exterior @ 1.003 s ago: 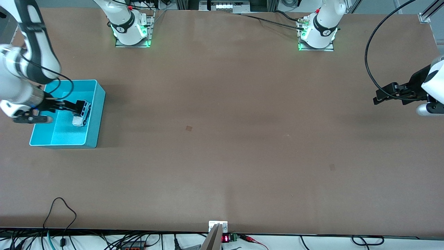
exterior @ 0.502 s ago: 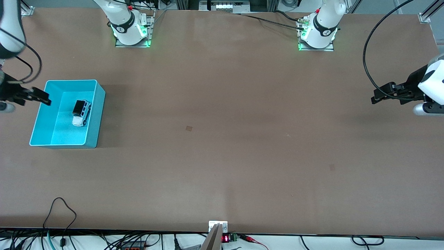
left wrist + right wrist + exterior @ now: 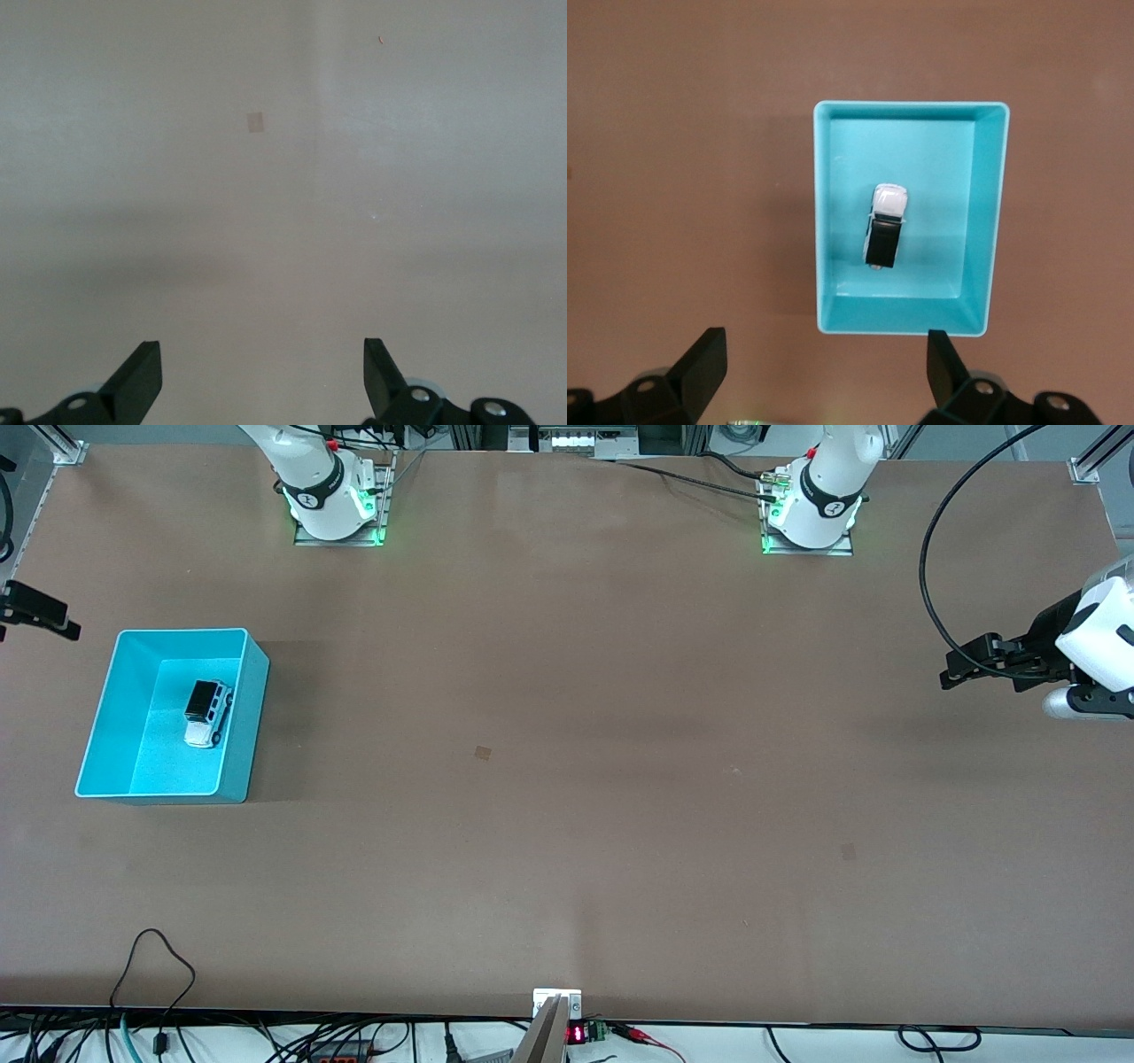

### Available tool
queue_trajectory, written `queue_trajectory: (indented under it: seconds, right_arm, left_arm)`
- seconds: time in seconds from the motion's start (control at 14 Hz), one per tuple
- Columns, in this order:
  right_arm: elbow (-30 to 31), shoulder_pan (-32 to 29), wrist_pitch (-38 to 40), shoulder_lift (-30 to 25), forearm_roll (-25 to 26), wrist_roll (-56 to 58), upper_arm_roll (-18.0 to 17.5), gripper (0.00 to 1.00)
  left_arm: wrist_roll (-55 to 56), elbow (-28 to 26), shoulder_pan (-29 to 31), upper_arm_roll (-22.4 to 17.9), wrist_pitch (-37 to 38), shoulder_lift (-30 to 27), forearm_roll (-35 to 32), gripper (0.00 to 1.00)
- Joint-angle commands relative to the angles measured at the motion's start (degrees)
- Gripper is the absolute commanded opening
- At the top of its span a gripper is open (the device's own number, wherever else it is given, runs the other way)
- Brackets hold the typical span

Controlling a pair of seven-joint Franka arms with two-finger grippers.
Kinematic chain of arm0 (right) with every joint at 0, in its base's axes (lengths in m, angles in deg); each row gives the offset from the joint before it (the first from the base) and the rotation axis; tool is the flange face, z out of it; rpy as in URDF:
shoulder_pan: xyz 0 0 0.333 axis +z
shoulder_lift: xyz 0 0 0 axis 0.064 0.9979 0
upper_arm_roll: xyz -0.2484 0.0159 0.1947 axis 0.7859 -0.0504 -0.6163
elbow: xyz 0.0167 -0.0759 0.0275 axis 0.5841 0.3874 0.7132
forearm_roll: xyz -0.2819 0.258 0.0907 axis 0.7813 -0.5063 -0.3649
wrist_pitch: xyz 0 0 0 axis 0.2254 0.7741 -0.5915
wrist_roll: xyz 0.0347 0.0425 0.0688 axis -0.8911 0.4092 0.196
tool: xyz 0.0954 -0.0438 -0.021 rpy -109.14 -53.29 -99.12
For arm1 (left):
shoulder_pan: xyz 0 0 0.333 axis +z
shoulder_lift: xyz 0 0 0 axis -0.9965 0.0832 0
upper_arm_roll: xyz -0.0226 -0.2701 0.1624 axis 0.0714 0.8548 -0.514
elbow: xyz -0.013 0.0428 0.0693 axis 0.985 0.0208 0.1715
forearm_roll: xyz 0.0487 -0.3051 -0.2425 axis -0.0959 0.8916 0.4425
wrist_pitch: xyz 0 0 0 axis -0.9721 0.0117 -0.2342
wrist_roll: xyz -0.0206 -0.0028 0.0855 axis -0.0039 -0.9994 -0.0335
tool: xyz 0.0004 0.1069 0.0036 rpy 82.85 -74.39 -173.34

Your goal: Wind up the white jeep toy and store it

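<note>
Black right gripper (image 3: 818, 376) shows clearly only in its own wrist view: fingers spread wide, holding nothing, touching nothing, up over the tabletop (image 3: 567, 779) just off the bin's (image 3: 254, 717) edge at the right arm's end. Front view catches just a dark sliver of that arm at its edge; no way to read finger spacing from there.

Left gripper (image 3: 950, 673) hangs over bare tabletop at the left arm's end. Its wrist view has both fingertips (image 3: 142, 372) far apart, empty, with only brown surface and a small pale square patch (image 3: 255, 122) under it. Front view shows it side-on, so the gap isn't readable there.

Jeep (image 3: 207, 714) sits inside the turquoise bin on its wheels, roughly mid-floor, clear of the walls. Right wrist view looks straight down on it (image 3: 885, 225): white hood end, black roof and rear. Front view shows it slightly angled to the bin's walls.

Versus 1 s ago: the right gripper was down in the bin at the jeep; 0.5 s ago it was over the bin's rim; now it is out and almost off the front view. Jeep hasn't shifted since release. Left gripper has drifted slightly toward the table's middle.
</note>
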Motion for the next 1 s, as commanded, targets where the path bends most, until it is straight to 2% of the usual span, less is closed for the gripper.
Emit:
queue_trajectory:
  seconds: [0.0, 0.07, 0.14, 0.93]
  right_arm:
    - [-0.6, 9.5, 1.7, 0.1, -0.5, -2.1, 6.9, 1.0]
    - [-0.6, 14.0, 1.7, 0.3, -0.5, -2.9, 10.6, 1.0]
    - [-0.7, 16.4, 1.4, 0.3, -0.5, -2.7, 12.0, 1.0]
    - [-1.4, 20.1, 1.0, 1.5, 2.2, -2.8, 12.1, 1.0]
  left_arm:
    - [0.7, -0.8, -0.1, 0.2, 0.5, -1.0, -1.2, 1.0]
    - [0.7, -0.8, -0.1, 0.2, 0.5, -1.0, -1.2, 1.0]
    - [0.7, -0.8, -0.1, 0.2, 0.4, -1.0, -1.2, 1.0]
    - [0.7, -0.5, 0.3, 0.2, -0.5, -1.0, -1.2, 1.0]
